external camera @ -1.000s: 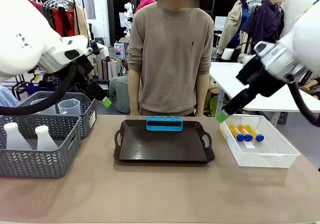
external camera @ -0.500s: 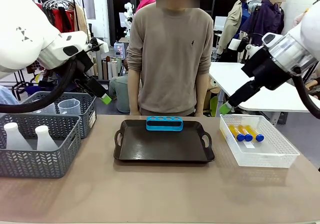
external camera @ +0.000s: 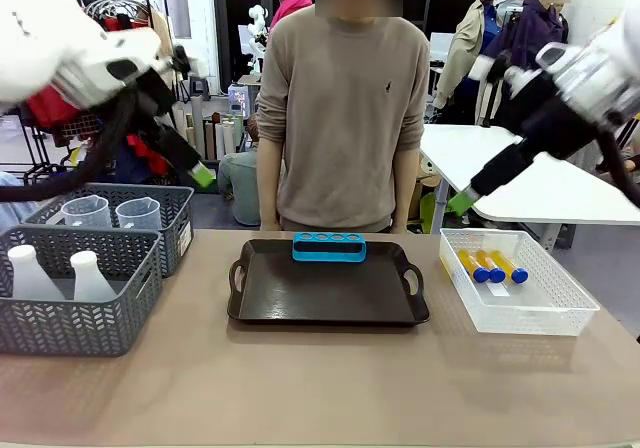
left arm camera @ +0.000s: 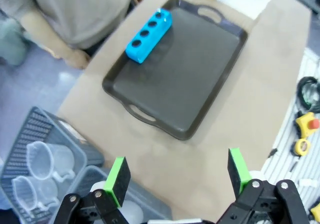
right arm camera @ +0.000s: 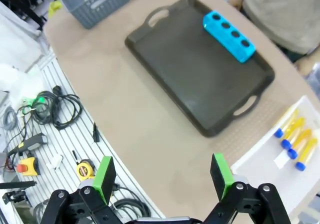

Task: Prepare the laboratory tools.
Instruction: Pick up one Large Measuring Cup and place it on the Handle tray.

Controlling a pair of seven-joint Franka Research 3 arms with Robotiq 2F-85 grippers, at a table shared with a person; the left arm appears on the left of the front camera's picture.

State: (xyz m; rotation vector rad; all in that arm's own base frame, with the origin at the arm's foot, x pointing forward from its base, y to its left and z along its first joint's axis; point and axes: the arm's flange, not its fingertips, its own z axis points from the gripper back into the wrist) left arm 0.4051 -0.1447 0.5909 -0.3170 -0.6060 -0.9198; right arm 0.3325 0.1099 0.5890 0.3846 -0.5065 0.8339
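Little writing is legible. A white label (external camera: 186, 234) on the far grey basket (external camera: 170, 200) and a white sticker (external camera: 500, 292) in the clear bin (external camera: 565, 308) are both too small to read. A small dark emblem (external camera: 383, 88) sits on the chest of the person (external camera: 340, 118)'s beige sweater.

The left gripper (external camera: 202, 176) is raised high over the table's left side, above the far basket, angled down and toward the middle. In the left wrist view the left gripper (left arm camera: 177, 170) is spread wide with nothing between the green pads (left arm camera: 118, 174). The right gripper (external camera: 462, 202) is raised over the right side, above the clear bin's far corner, angled down and toward the middle. In the right wrist view it (right arm camera: 162, 175) is also wide apart and holds nothing.

The blue rack (external camera: 329, 247) lies along the far edge of the black tray (external camera: 330, 308), mid-table, with four empty holes facing up. Four orange tubes (external camera: 490, 266) with blue caps lie side by side in the clear bin, right of the tray. Two clear beakers (external camera: 137, 214) stand in the far basket. Two white flasks (external camera: 30, 273) stand in the near grey basket (external camera: 70, 328) at the left. The person stands at the far edge, behind the tray.
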